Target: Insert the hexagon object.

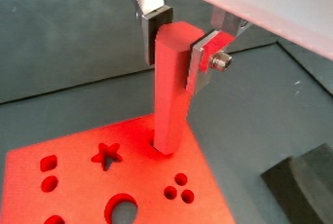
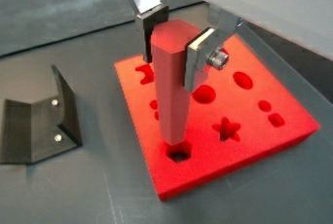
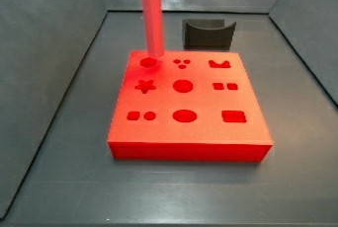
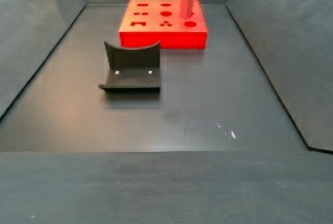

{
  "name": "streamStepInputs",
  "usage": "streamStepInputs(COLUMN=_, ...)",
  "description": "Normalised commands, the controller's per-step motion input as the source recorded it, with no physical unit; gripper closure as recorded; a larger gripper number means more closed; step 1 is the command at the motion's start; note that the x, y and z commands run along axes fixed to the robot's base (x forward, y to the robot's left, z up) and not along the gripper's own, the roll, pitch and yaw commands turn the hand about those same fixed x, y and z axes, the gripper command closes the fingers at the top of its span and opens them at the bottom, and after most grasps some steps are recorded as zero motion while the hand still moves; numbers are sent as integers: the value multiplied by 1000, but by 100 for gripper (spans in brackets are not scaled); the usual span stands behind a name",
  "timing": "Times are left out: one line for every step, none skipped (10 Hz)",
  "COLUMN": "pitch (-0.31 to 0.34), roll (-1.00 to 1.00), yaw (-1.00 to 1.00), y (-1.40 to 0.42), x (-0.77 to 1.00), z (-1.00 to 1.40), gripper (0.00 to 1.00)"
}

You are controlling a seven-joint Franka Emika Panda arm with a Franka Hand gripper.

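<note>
Hand: your hand grips the long, slim, translucent red-pink hexagon rod near its top, silver fingers pressed on opposite sides; it sits above a corner of the block.
Rod: it stands upright with its lower end at a hole near the corner of the wide red block with shaped holes. A side view shows the tip meeting the block at the hexagonal hole; how deep it sits, you cannot tell.
Step in hand: judged as the insertion itself, tip at the mouth.
How to do it well: keep the rod plumb, line its flats up with the hole's edges, and press straight down slowly. If it binds, ease off and twist slightly instead of forcing.
Risk: a tilt could jam the rod or shift the block on the dark bench.
Bystanders: the dark L-shaped fixture stands well apart.
</note>
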Motion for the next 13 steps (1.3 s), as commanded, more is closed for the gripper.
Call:
streamStepInputs(pitch=-104, roll=0, yaw=0, y=0, x=-243, z=-314, gripper=100)
streamStepInputs(pitch=-133, roll=-11, yaw=0, y=-31, x=-160, z=-231, gripper=100)
streamStepInputs(pitch=-94, roll=0, yaw=11, y=-20, x=-26, z=-134, gripper=100)
streamStepInputs(pitch=-33, roll=1, yaw=3, y=0, x=0, z=-103, gripper=100)
streamStepInputs(pitch=-21, roll=11, yaw=0, y=0, x=0, z=-89, gripper=100)
streamStepInputs(pitch=-27, roll=17, yaw=0, y=0, x=-6, z=-100, gripper=100)
streamStepInputs(pitch=-23, roll=37, yaw=0, y=0, x=-17, z=-131, gripper=100)
streamStepInputs(pitch=-23, roll=43, yaw=0, y=0, x=-51, z=-160, gripper=100)
streamStepInputs(pitch=-43, roll=23, yaw=0, y=0, x=-54, z=-174, gripper=100)
streamStepInputs(pitch=-51, roll=16, yaw=20, y=0, x=-86, z=-197, gripper=100)
streamStepInputs(pitch=-67, roll=0, yaw=31, y=0, x=0, z=-160, gripper=100)
streamStepInputs(pitch=-76, roll=0, yaw=31, y=-31, x=26, z=-257, gripper=100)
streamStepInputs(pitch=-50, roll=21, yaw=43, y=-40, x=63, z=-400, gripper=100)
